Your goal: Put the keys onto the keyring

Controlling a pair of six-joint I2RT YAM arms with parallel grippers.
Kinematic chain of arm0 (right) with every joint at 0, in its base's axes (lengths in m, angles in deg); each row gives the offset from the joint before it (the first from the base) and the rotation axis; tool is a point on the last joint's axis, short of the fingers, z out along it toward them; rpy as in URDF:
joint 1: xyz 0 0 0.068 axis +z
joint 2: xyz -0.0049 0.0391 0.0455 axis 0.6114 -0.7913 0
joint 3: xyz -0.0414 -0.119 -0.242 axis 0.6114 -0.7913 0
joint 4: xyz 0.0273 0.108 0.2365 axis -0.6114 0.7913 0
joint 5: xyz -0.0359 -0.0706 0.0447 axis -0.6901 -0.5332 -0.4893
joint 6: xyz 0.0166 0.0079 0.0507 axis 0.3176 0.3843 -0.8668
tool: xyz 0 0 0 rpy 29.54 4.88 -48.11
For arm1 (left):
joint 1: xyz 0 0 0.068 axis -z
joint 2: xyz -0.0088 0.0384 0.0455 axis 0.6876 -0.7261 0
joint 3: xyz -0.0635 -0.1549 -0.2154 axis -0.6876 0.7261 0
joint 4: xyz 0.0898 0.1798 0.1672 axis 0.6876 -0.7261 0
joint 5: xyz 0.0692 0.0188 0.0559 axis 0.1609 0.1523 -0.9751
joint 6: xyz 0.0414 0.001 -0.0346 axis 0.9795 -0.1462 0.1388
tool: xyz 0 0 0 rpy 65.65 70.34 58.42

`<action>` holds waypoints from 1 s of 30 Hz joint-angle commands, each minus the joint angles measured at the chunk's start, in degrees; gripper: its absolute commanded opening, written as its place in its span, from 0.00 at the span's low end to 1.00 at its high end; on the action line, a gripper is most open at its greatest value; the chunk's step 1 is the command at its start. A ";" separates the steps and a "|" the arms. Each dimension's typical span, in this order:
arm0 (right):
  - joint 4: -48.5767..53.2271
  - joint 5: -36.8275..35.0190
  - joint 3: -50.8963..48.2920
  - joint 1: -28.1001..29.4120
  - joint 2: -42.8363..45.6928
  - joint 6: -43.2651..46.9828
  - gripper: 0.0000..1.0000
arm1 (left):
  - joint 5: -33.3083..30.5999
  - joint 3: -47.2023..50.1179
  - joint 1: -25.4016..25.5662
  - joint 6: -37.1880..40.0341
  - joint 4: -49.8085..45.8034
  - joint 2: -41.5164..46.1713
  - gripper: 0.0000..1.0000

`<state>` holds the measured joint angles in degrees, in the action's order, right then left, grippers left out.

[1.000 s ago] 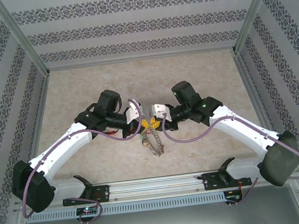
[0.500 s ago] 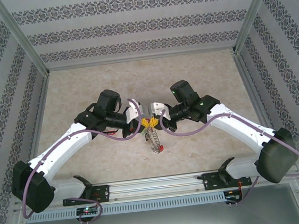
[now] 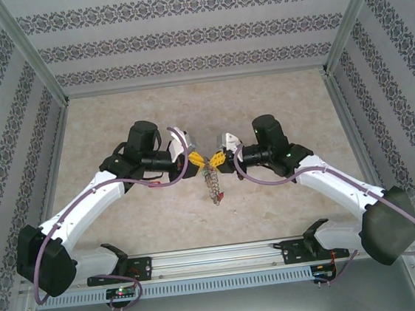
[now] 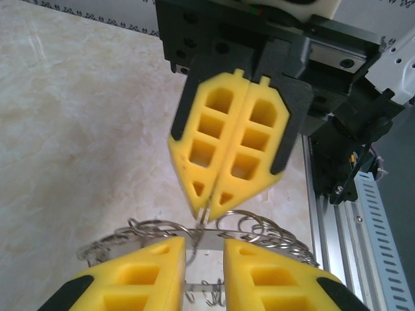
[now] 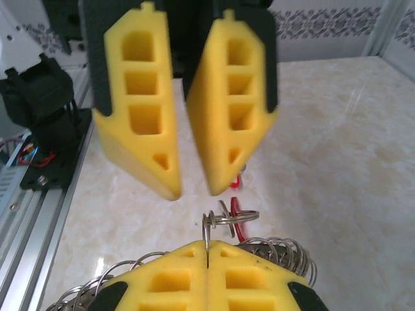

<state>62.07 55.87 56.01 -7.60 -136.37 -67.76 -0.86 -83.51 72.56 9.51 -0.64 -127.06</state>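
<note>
Above the middle of the surface point(image 3: 276, 104), the two grippers are brought tip to tip, with the keyring point(image 3: 212, 183) hung beneath and between them. The left gripper point(image 3: 195, 162) is reached in from the left and the right gripper point(image 3: 217, 158) from the right.

In the left wrist view, the right gripper point(image 4: 207, 210) is seen closed, its yellow pads pressed flat together, and a thin wire of the keyring point(image 4: 259, 230) is pinched at their tips. The left gripper point(image 4: 204, 246) is held just below that pinch, its pads parted by a narrow gap. A thin silver piece is crossed by that gap, but whether it is touched by either pad cannot be told.

In the right wrist view, the same grip is shown from the other side. A small wire loop point(image 5: 230, 219) is clamped upright at the tips of the right gripper point(image 5: 207, 245), and the coiled loops of the keyring point(image 5: 285, 249) are spread out to either side behind the pads. The left gripper point(image 5: 193, 188) is set just above the loop, narrowly open, with nothing gripped between its tips. A red tag point(image 5: 238, 208) is hung just behind the loop.

Whether the surface is touched by the keyring's lower end cannot be told.
</note>
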 commanded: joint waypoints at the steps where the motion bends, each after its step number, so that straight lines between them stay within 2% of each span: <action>1: -14.52 2.64 -2.21 -0.56 1.47 -8.18 0.00 | 2.15 0.71 -0.45 -1.75 3.94 1.11 0.23; 5: -18.85 2.47 -3.78 -0.08 1.28 -9.48 0.00 | 2.23 0.58 -0.46 -2.73 5.76 0.51 0.22; 11: -25.53 1.83 -5.48 0.63 1.53 -11.31 0.00 | 1.99 -1.15 -0.47 -4.15 6.53 -2.26 0.15; 24: -38.53 -3.50 -9.44 0.87 2.92 -16.73 0.00 | 2.97 3.24 -0.47 -6.38 10.13 1.22 0.16; 27: -37.76 -3.16 -9.70 0.68 3.72 -16.20 0.00 | 0.24 5.20 -1.18 -8.44 13.09 5.79 0.17; 30: -36.68 -2.41 -10.01 0.59 4.68 -15.39 0.00 | -5.56 6.45 -1.90 -8.60 15.57 11.50 0.23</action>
<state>30.01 52.20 46.61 -7.43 -133.57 -82.89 -2.36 -77.32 71.71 2.47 8.84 -120.81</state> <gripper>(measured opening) 0.050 0.223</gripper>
